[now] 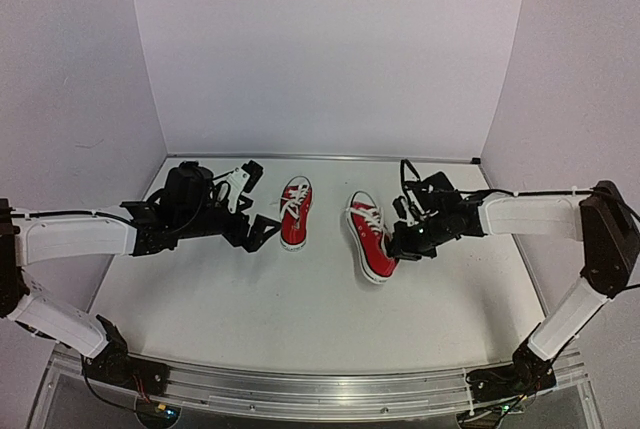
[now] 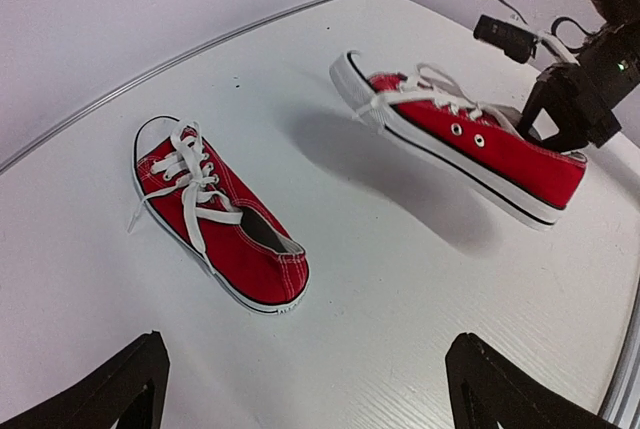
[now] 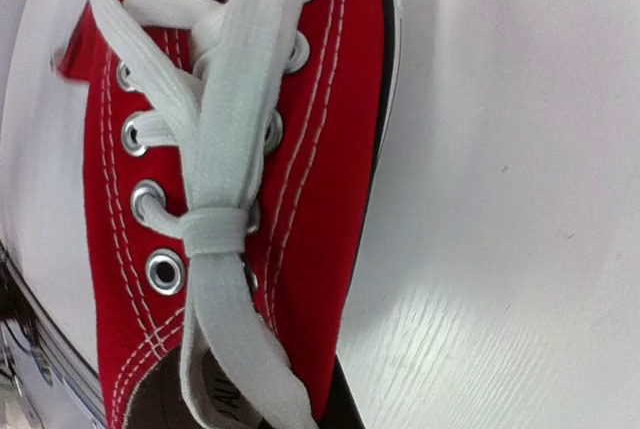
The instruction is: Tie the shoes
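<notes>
Two small red shoes with white laces are in view. The left shoe [image 1: 295, 212] lies flat on the table, its laces loose [image 2: 190, 184]. My left gripper [image 1: 258, 204] hangs just left of it, open, with nothing between its fingers [image 2: 110, 389]. The right shoe [image 1: 372, 236] is tilted and lifted off the table, casting a shadow beneath it [image 2: 470, 139]. My right gripper [image 1: 402, 239] is shut on that shoe's heel end [image 2: 565, 114]. In the right wrist view, the right shoe's eyelets and a lace crossing [image 3: 215, 229] fill the frame, and the fingers are almost hidden.
The white table [image 1: 300, 309] is bounded by white walls at the back and sides, with a metal rail [image 1: 320, 389] along the near edge. A black cable [image 1: 405, 174] loops above the right wrist.
</notes>
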